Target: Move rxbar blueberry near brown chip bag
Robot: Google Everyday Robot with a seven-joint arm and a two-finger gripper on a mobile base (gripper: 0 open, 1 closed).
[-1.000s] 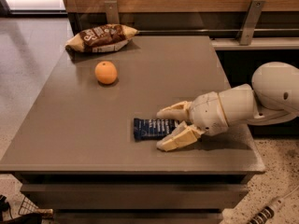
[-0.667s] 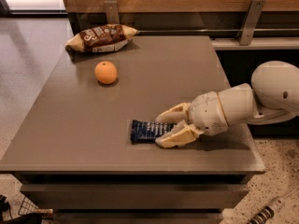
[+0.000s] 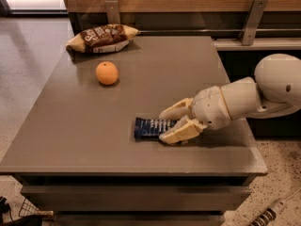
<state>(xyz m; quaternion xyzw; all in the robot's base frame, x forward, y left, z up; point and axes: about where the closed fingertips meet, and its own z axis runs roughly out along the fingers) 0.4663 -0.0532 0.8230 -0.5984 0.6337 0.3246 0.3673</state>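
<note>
The rxbar blueberry (image 3: 149, 127) is a dark navy bar with white lettering, lying flat on the grey table (image 3: 155, 69) near its front edge. My gripper (image 3: 163, 126) reaches in from the right and straddles the bar's right end. One cream finger (image 3: 176, 110) lies along the far edge and the other along the near edge, closed against it. The bar still rests on the table. The brown chip bag (image 3: 102, 37) lies at the table's far left corner, well away from the bar.
An orange (image 3: 107, 73) sits on the table between the bag and the bar, left of centre. A wooden wall with metal brackets (image 3: 251, 18) runs behind the table. The table's front edge is just below the bar.
The two fingers have drawn closer together around the bar's right end. The bar stays on the table in about the same spot.
</note>
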